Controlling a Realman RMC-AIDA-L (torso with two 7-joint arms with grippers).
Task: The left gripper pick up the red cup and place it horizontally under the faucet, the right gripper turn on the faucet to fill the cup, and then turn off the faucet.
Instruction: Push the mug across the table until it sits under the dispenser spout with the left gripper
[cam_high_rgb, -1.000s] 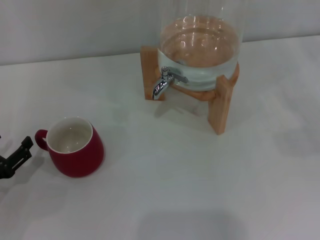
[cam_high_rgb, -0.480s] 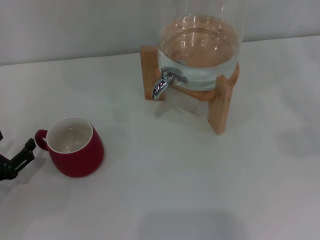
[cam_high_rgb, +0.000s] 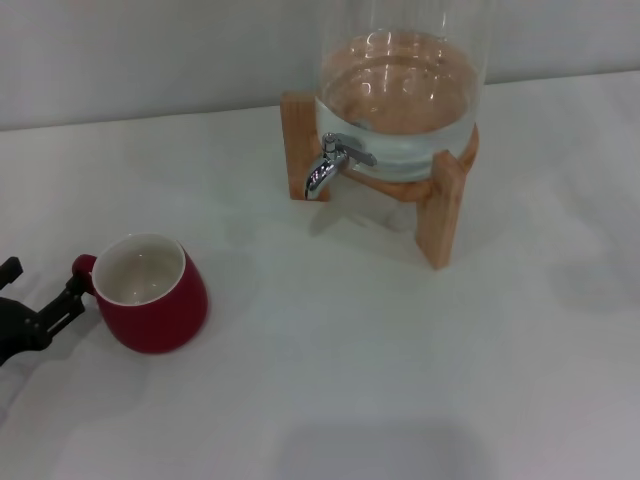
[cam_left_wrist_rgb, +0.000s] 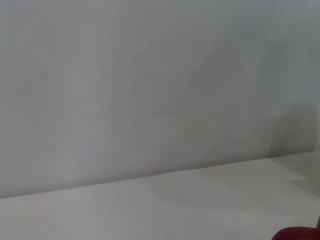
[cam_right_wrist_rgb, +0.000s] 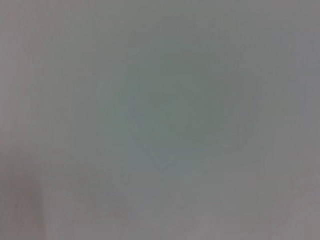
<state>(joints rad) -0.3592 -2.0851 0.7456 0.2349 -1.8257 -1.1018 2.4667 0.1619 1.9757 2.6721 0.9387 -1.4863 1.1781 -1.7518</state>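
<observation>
The red cup (cam_high_rgb: 150, 295) stands upright on the white table at the left in the head view, cream inside showing, its small loop handle (cam_high_rgb: 83, 266) turned to the left. My left gripper (cam_high_rgb: 44, 280) comes in from the left edge and is open. One black fingertip (cam_high_rgb: 75, 289) sits right at the handle, the other fingertip (cam_high_rgb: 10, 268) is farther left. A sliver of the red cup (cam_left_wrist_rgb: 299, 234) shows in the left wrist view. The chrome faucet (cam_high_rgb: 324, 170) juts from the glass dispenser, lever back. The right gripper is out of view.
The glass water dispenser (cam_high_rgb: 400, 90), partly filled, rests in a wooden stand (cam_high_rgb: 445, 205) at the back centre. The white table (cam_high_rgb: 380, 360) spreads in front of it. A pale wall runs behind.
My left gripper has moved right toward the cup's handle, and a second fingertip has come into view. The cup and faucet have not moved.
</observation>
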